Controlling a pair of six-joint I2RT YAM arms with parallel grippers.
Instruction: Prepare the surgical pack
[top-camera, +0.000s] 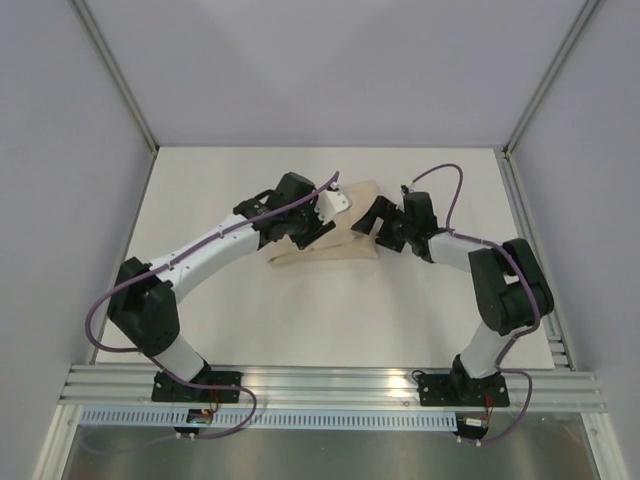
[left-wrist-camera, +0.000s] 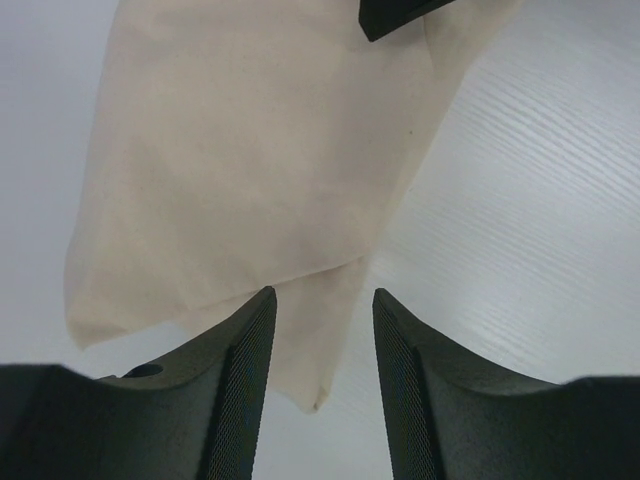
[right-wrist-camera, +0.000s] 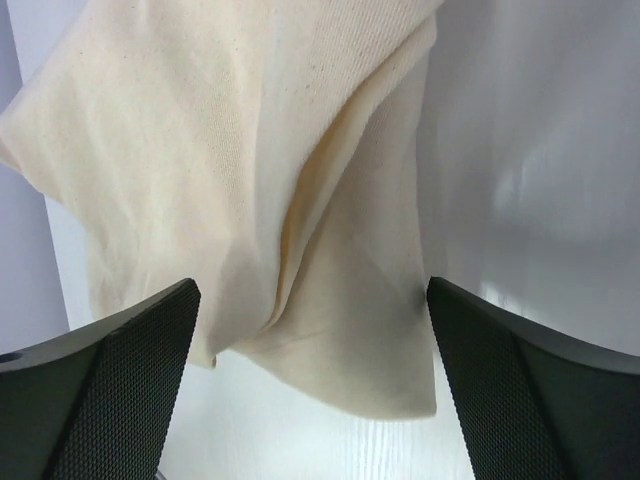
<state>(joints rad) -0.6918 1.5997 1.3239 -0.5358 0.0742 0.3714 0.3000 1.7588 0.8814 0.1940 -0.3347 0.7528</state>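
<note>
Cloth bundle (top-camera: 345, 247) blocking the middle, table (top-camera: 330, 315) open nearer and beyond

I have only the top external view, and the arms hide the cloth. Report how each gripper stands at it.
Observer: In the left wrist view, the left gripper is open by a narrow gap, and a corner of the tan cloth shows between its fingers.
Operator: Now the right one.
Observer: The right gripper is wide open. It straddles a folded edge of the cloth without pinching it.
Operator: Say what lies beside the cloth.
Observer: Both wrist views show cloth and white table.
</note>
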